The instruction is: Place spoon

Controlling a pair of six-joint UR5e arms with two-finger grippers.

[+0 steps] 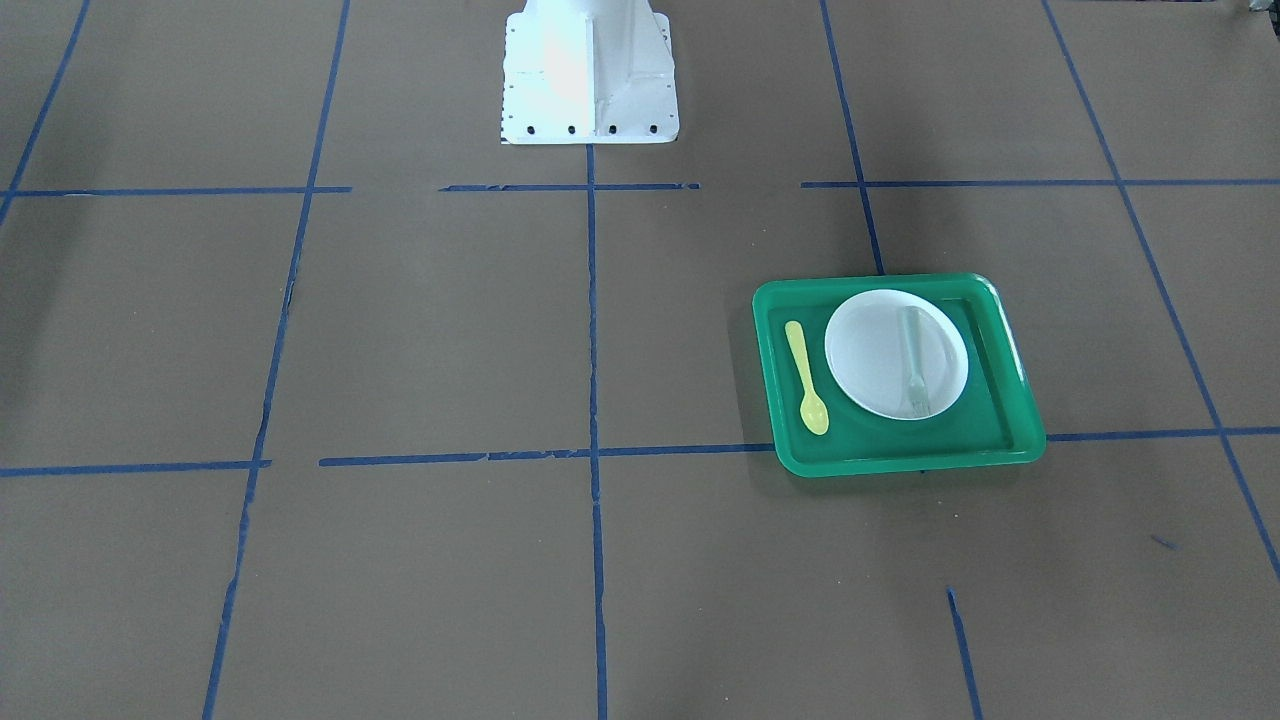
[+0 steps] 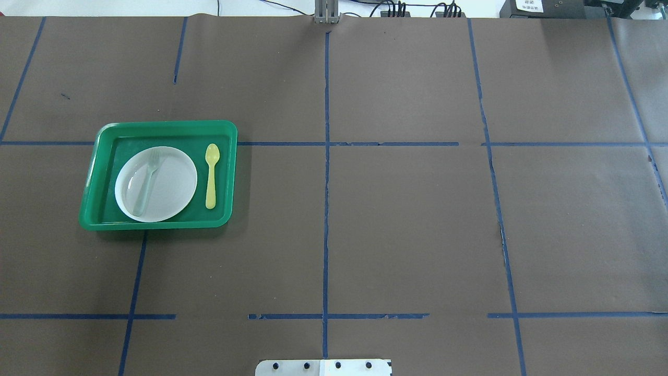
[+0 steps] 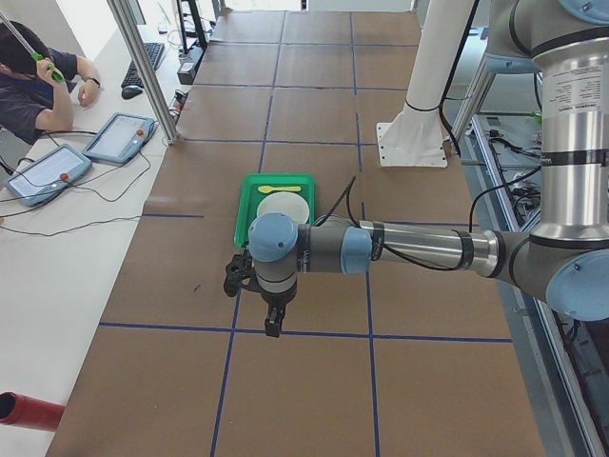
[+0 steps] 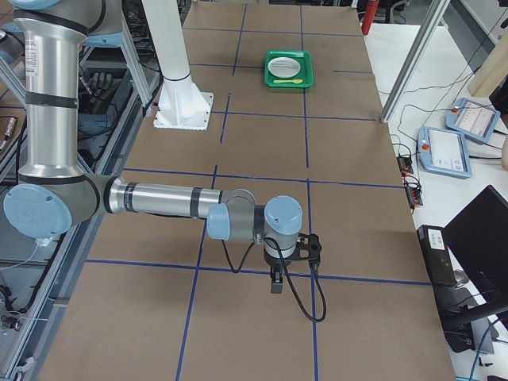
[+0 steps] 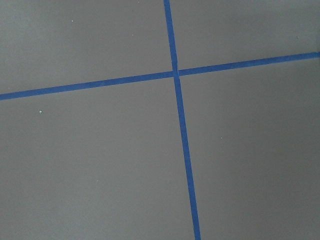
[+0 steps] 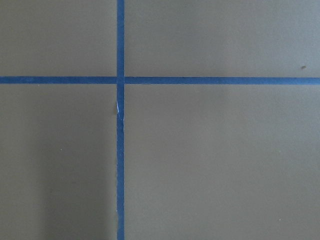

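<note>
Spoon (image 2: 211,176) lay flat on the floor of the green tray (image 2: 156,127), left-centre of the overhead frame, bowl toward the top of the frame and handle toward the bottom. It sat in the strip between the white plate (image 2: 175,185) and the tray's right rim, just beside the plate with a thin gap, not touching. The plate filled most of the tray's left and middle. A pale grey-green fork (image 2: 146,180) rested on the plate's left half, tines toward the top, handle slanting to the lower left. Nothing else was in the tray; the spoon was off the plate. The tray sat on the brown paper-covered table (image 2: 407,219), over a crossing of the blue tape lines (image 2: 326,209). The left gripper (image 3: 273,324) showed only in the exterior left view: lower centre of the frame, pointing down over bare paper, below the tray in the frame, on the end of the left arm (image 3: 419,249), which reached in level from the right edge. Released or clenched: could not tell. The right gripper (image 4: 275,283) showed only in the exterior right view, lower centre, pointing down near a tape line, far from the tray at the top of that frame. Its state: could not tell either. Both wrist views showed only paper and a tape cross.
</note>
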